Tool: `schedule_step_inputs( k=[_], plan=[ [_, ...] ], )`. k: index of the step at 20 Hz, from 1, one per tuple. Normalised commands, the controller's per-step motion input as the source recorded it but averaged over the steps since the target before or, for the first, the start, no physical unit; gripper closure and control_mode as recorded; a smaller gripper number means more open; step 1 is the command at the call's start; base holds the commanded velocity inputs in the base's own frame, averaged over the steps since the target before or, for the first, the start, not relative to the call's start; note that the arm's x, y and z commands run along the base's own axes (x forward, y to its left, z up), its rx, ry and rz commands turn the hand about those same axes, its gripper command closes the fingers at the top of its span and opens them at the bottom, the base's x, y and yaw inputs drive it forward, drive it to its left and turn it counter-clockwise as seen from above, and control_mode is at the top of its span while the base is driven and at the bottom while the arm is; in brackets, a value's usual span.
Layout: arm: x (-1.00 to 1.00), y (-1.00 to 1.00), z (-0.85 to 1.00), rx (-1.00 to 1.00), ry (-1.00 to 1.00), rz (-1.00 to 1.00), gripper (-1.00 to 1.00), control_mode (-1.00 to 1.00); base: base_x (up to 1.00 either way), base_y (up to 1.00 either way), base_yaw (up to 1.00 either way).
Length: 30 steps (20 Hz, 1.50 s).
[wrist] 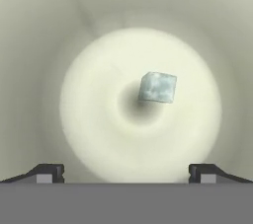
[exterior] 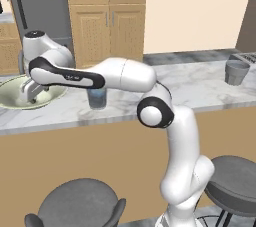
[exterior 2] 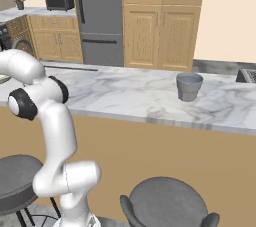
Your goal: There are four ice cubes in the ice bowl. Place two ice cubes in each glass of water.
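The pale yellowish-green ice bowl [exterior: 50, 92] sits at the left end of the marble counter. My gripper [exterior: 31, 96] reaches down into it. In the hand view one pale blue-white ice cube [wrist: 157, 87] lies near the middle of the bowl's floor [wrist: 99, 119], ahead of my open gripper [wrist: 126, 173]. Nothing is between the fingertips [wrist: 49, 172]. One glass of water [exterior: 97, 99] stands just right of the bowl, partly behind my forearm. The other glass of water [exterior: 236, 72] [exterior 2: 189, 86] stands far to the right on the counter.
The marble counter [exterior: 200, 88] runs across both base views, with two grey stools [exterior: 80, 203] [exterior: 232, 183] in front of it. Behind it are a grey fridge [exterior 2: 97, 18] and wooden cabinets [exterior 2: 160, 18]. A dark appliance [exterior 2: 247, 75] sits at the counter's right end.
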Motion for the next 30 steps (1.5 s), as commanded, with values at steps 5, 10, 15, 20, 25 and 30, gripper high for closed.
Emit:
schedule_step_inputs(
  k=[5, 10, 15, 20, 25, 30],
  plan=[
    [0.26, 0.00, -0.12, 0.01, 0.00, 0.00, -1.00, -1.00, 0.00, 0.00, 0.00],
    [0.18, 0.13, -0.14, 0.05, 0.00, 0.00, -1.00, -1.00, 0.00, 0.00, 0.00],
    [0.05, 0.30, -0.13, 0.02, 0.01, 0.00, -1.00, -1.00, 0.00, 0.00, 0.00],
    [0.14, 0.21, -0.21, 0.00, 0.01, 0.00, -1.00, -1.00, 0.00, 0.00, 0.00],
    [0.25, 0.01, -0.15, 0.00, 0.00, 0.00, -1.00, -1.00, 0.00, 0.00, 0.00],
    [0.28, 0.01, -0.16, 0.00, 0.00, 0.00, -1.00, -1.00, 0.00, 0.00, 0.00]
  ],
)
